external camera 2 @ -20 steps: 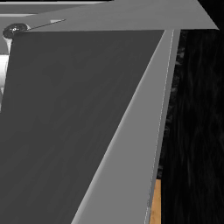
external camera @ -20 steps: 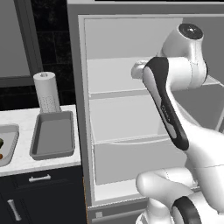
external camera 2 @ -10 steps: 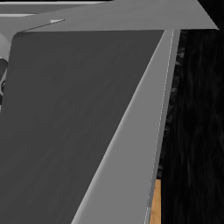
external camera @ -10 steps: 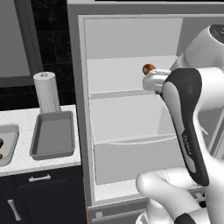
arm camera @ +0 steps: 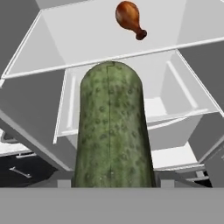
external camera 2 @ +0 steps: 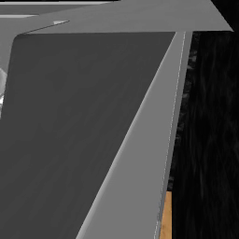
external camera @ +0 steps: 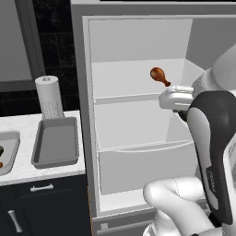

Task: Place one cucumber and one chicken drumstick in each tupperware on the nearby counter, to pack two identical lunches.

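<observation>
A long green cucumber (arm camera: 111, 131) rises from the bottom of the hand view, and my gripper (arm camera: 113, 177) is shut on it, its fingers showing on either side of it. My white hand (external camera: 175, 99) hangs in front of the open fridge's middle shelf. A brown chicken drumstick (external camera: 159, 75) (arm camera: 129, 18) lies on the upper shelf, above and left of the hand. On the white counter (external camera: 27, 173) left of the fridge sits the larger dark tupperware (external camera: 55, 143), nothing in it. The smaller, lighter tupperware (external camera: 10, 154) is cut by the frame's left edge, with green and brown bits at its rim.
A paper towel roll (external camera: 49, 96) stands behind the dark tray. The fridge's open door (external camera 2: 84, 135) blocks the right base view, beside a strip of wooden floor (external camera 2: 165, 217). A lower fridge drawer (external camera: 143, 163) sits under the shelves. Navy cabinets (external camera: 41, 207) run below the counter.
My hand has pulled down and to the right, away from the upper shelf, with the cucumber in it. The drumstick, hidden behind the arm before, now shows in full.
</observation>
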Controlling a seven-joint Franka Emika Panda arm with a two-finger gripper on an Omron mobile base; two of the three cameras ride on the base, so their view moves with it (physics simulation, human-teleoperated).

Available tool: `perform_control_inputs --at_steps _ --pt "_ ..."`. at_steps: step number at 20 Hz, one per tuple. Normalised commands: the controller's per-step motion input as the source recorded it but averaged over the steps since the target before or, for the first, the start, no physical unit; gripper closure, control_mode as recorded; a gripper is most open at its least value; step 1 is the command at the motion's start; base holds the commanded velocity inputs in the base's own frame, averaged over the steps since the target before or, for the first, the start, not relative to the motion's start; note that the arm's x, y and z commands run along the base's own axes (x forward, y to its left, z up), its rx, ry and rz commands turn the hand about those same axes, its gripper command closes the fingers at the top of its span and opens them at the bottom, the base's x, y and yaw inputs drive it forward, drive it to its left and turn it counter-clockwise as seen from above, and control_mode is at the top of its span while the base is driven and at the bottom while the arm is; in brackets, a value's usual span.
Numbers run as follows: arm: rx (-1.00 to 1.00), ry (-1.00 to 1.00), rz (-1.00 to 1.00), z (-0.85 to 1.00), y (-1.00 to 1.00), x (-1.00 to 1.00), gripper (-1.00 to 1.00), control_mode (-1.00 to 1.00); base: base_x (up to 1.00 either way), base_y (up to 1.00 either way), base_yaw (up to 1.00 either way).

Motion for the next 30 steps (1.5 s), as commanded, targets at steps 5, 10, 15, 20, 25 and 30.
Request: perform_control_inputs --at_steps 5,10,15,20,25,30 --pt "0.0 0.0 0.0 -0.01 0.0 -0.12 1.0 1.0 -0.77 0.08 0.0" --pt "0.0 0.0 0.0 0.0 0.0 0.0 1.0 1.0 -0.74 0.75 0.0" --pt "0.0 0.0 0.0 0.0 0.0 0.0 1.0 1.0 -0.08 1.0 -0.04" --pt "0.0 0.0 0.0 0.0 0.0 0.0 1.0 1.0 0.0 1.0 -0.04" --pt "0.0 0.0 0.0 0.0 0.0 0.0 1.0 1.0 0.12 0.98 -0.03" --pt "0.0 0.0 0.0 0.0 0.0 0.0 1.0 1.0 1.0 0.13 0.0"
